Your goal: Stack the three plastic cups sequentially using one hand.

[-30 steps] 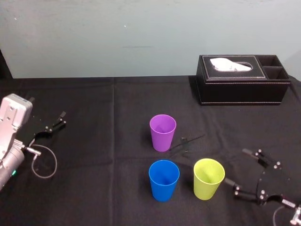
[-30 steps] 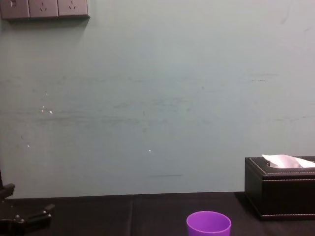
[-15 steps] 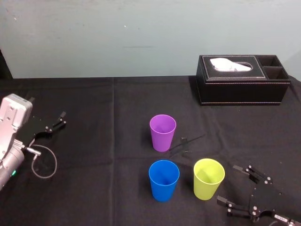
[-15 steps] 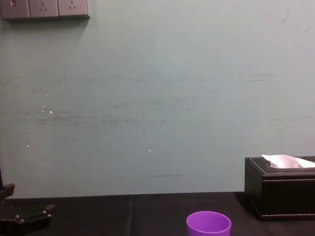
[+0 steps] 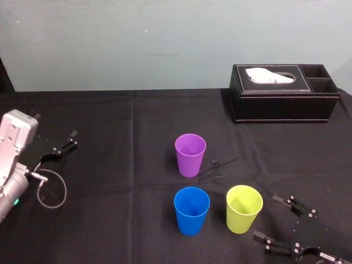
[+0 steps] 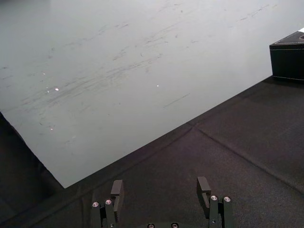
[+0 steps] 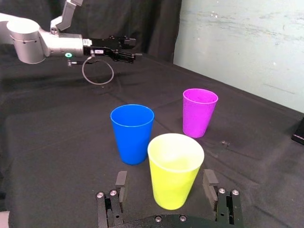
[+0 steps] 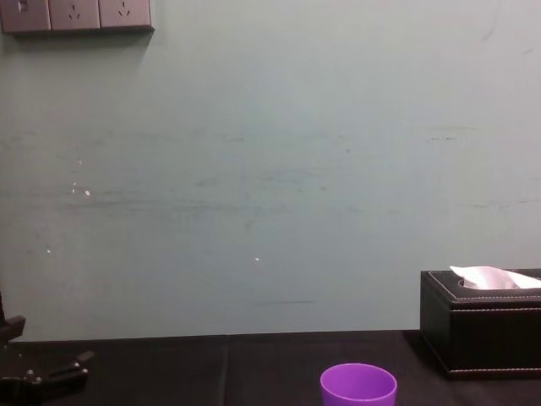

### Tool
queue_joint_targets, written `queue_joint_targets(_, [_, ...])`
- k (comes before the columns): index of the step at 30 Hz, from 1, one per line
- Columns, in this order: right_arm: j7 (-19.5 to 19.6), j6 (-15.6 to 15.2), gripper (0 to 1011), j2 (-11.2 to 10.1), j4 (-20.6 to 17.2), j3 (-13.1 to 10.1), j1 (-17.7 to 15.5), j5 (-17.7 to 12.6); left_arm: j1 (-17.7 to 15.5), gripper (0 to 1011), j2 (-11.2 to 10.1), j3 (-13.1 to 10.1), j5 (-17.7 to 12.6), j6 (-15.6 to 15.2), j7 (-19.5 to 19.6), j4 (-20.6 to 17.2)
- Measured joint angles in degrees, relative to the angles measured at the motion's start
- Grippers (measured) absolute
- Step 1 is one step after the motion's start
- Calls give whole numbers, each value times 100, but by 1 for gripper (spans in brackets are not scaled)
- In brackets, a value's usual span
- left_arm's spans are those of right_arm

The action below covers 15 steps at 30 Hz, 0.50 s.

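Facing the yellow-green cup (image 5: 244, 209), our right gripper (image 5: 268, 218) sits low at the near right of the black tablecloth (image 5: 110, 121). Its jaws are spread wide and hold nothing. In the right wrist view the cup lines up with the gap between them, and as far as we can tell it is not yet touched.

All three cups stand upright, mouths up and apart from one another. The blue cup (image 5: 192, 210) is just to the left of the yellow-green one. The purple cup (image 5: 190, 155) is farther back, towards the tissue box (image 5: 283, 102). Our left gripper (image 6: 160, 186) lies parked at the far left of the table, jaws apart and empty.

We judge these cups to be light, thin-walled and smooth, so they will tip or skid at a nudge and may flex under a hard squeeze. We would take hold across the wall in the upper half, just under the rim. The taper is widest there, and a gentle, level pinch should keep the cup from sliding down through the jaws.
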State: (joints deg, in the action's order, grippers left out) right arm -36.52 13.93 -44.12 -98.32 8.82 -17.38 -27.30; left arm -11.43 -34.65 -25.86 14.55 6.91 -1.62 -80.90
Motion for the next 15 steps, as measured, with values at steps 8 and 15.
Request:
queue_joint_targets(8, [-7,-42,1000,93,105,5,73,-11,0,1010,0,0,0,0,0,0])
queue_joint_targets(15, [-52,-71,1000,149,205,38,148,-54,0,1010,0,0,0,0,0,0])
